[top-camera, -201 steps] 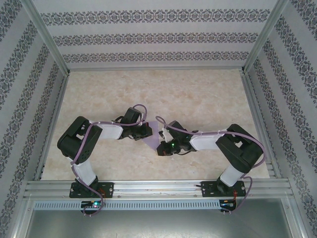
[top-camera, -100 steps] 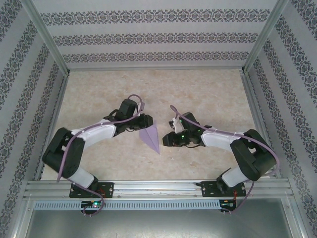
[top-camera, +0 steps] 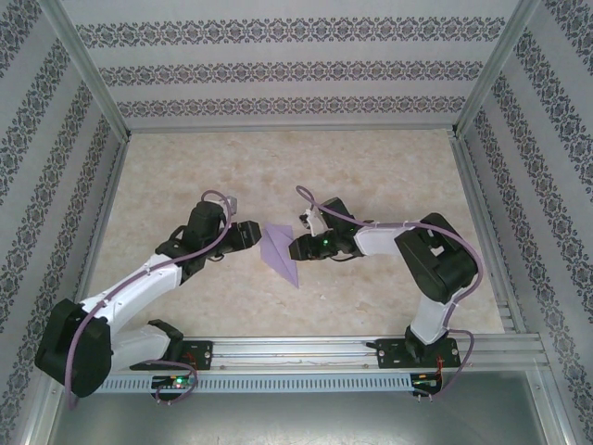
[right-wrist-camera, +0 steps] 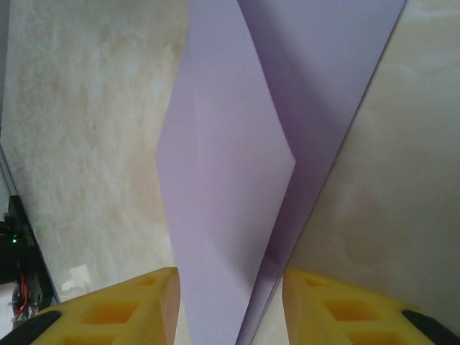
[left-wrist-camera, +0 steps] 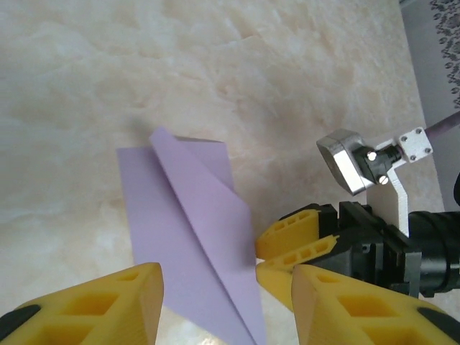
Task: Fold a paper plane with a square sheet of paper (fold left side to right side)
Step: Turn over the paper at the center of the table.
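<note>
Left fingers (left-wrist-camera: 93, 302) and right fingers (left-wrist-camera: 291, 230) gape — wrist views reveal paper plane (left-wrist-camera: 180, 237) flap raised.

Left gripper (top-camera: 252, 232) jaws apart; right gripper (top-camera: 298, 247) likewise, facing it.

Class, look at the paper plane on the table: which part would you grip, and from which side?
Probably the lifted top flap of the paper plane, near its free edge; the rest lies flat on the table, leaving nothing to pinch. Come in low from the right, where the right gripper has open jaws framing that edge.
</note>
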You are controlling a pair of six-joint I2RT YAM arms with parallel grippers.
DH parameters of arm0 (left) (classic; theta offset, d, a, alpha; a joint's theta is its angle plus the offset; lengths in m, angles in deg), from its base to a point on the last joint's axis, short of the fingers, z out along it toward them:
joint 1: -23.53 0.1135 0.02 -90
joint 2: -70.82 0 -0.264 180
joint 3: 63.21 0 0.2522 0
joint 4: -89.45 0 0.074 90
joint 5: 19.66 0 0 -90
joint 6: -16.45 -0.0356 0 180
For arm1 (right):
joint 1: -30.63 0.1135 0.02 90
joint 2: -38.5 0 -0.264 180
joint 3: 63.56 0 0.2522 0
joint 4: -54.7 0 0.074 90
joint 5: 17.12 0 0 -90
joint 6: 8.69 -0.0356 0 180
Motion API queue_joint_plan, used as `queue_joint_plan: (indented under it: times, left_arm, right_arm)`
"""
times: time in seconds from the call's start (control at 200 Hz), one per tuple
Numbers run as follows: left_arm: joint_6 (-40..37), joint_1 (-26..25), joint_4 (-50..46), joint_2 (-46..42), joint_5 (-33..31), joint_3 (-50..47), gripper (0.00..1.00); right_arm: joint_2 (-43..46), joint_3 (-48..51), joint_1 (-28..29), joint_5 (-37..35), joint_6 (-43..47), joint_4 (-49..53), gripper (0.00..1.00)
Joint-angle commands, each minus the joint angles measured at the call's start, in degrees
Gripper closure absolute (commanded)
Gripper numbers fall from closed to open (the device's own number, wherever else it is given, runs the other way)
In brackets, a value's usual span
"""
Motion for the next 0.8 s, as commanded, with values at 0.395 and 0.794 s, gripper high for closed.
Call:
queue_joint_plan:
  times: [0.395,0.794]
  left_arm:
    - [1.17,2.51,1.72,-2.11,2.67,-2.3,0.47]
    - [6.08,5.27,17.52,-9.91,15.37,-5.7,0.42]
  right_arm:
    - [-2.85,-0.54,-0.67,5.55,-0.99,-6.18,0.84]
    - [17.76,5.54,-4.87,9.85,-1.03,-8.87,1.0]
